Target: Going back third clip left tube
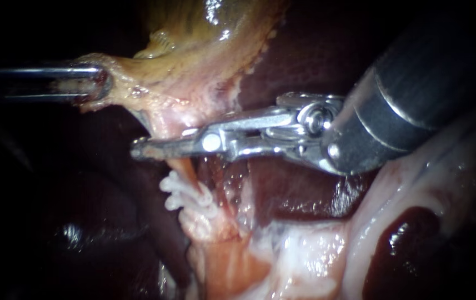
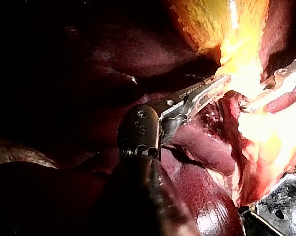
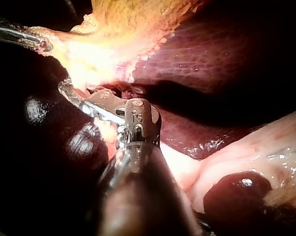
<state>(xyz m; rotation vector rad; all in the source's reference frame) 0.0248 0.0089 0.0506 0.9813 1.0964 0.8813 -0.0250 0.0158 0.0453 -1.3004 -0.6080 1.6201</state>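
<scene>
Our left instrument [image 1: 100,83] clamps the gallbladder [image 1: 204,44] edge. Our right instrument [image 1: 143,149], jaws narrowly parted and empty, lies just above the white clips [image 1: 185,195] on the left tube [image 1: 189,171] (stretched taut). A jaw snagging there could, we judge, dislodge a clip or tear the tube.

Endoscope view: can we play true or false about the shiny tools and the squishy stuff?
1. The left instrument has its jaws shut on the gallbladder. True.
2. White clips sit on a tube just below the right instrument. True.
3. The right instrument comes in from the lower left. False: its shaft comes in from the upper right.
4. The two instruments touch each other. False: they are apart, with tissue between them.
</scene>
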